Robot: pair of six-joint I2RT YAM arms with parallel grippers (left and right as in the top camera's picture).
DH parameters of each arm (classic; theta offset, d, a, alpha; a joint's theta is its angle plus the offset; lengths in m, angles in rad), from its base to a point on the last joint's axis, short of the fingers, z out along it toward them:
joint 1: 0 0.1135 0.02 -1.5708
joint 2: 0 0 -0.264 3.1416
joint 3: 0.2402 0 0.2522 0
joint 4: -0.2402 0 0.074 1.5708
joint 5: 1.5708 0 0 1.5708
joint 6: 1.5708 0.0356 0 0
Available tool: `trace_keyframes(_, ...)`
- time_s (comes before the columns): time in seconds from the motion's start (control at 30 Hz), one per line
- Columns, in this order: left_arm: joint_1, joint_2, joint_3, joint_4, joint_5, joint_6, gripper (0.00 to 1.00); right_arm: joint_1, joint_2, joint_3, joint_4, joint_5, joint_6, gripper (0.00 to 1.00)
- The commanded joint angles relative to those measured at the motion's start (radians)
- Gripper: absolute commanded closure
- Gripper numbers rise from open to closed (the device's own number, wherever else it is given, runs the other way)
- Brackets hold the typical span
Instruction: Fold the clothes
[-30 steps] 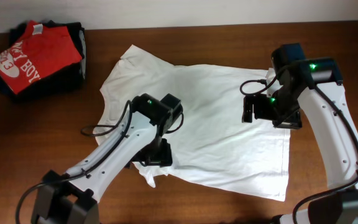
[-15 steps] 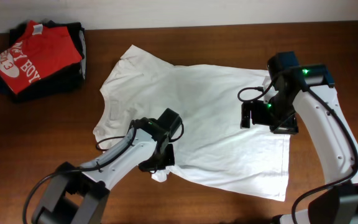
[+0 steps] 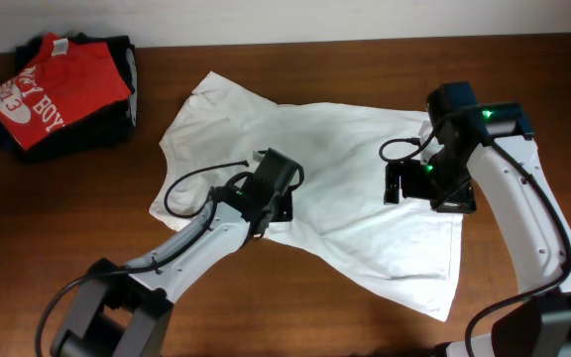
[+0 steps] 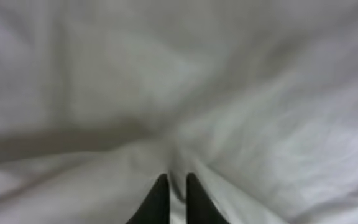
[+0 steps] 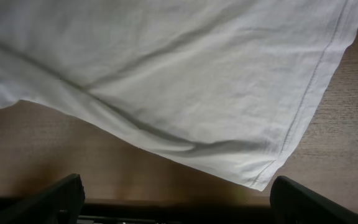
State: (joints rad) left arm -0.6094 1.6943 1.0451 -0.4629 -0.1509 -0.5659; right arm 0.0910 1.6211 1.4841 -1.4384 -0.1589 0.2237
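With your left hand (image 4: 173, 196) clamped on the white cotton T-shirt (image 3: 355, 149) and right hand (image 5: 178, 185) apart, lay the edge flat across.

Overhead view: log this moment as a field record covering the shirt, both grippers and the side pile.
shirt: white T-shirt spread on table, wrinkled, not yet folded
left gripper: shut, pinching a ridge of shirt fabric
right gripper: open, above the shirt's hem corner, holding nothing
side pile: red T-shirt atop dark folded garments, apart from the white shirt
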Motion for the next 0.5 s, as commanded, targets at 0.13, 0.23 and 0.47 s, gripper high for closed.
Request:
trace_keyframes(0.13,0.005,-0.032,0.063,-0.194,0.036,0.033,0.13,0.008,-0.009,-0.005,-0.003,0.013,-0.010,0.01)
trace_keyframes(0.23,0.005,-0.106,0.112,-0.402,0.217,0.007,0.13,0.008,-0.009,-0.005,0.001,0.013,-0.010,0.01)
trace_keyframes(0.47,0.001,-0.010,0.049,-0.367,0.284,-0.012,0.21,0.008,-0.009,-0.005,0.007,0.013,-0.010,0.01)
